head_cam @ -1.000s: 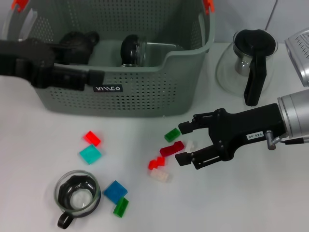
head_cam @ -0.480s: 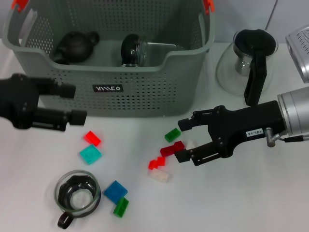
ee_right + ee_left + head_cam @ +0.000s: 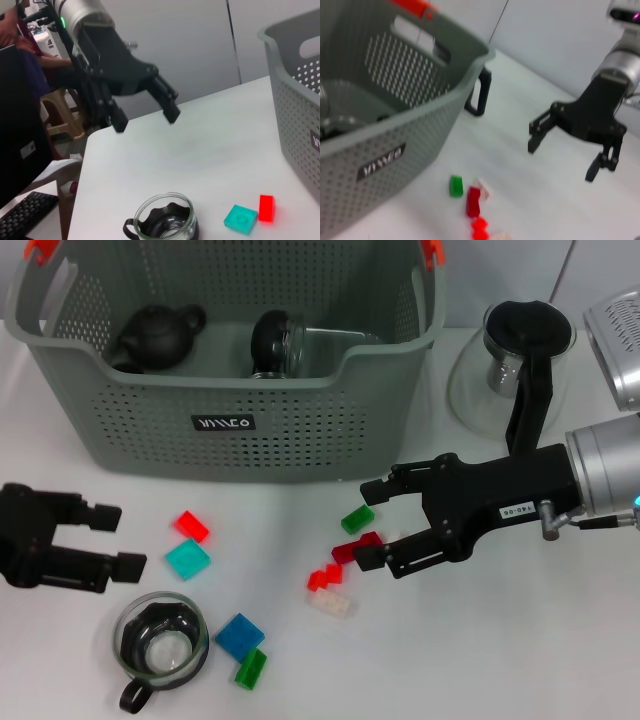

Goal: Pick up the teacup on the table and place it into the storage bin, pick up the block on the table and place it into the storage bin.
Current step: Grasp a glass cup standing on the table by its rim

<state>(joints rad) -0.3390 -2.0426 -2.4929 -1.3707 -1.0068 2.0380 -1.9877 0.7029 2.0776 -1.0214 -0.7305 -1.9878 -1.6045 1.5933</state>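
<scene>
My left pincer (image 3: pixel 108 538) has dropped from the storage bin (image 3: pixel 300 430) toward the glass teacup (image 3: pixel 160 642) on the tabletop, jaws open and empty, right pincer (image 3: pixel 368 523) open, held well above the table.

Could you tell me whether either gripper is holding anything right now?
No. The left gripper and right gripper are both open and empty above the table.
</scene>
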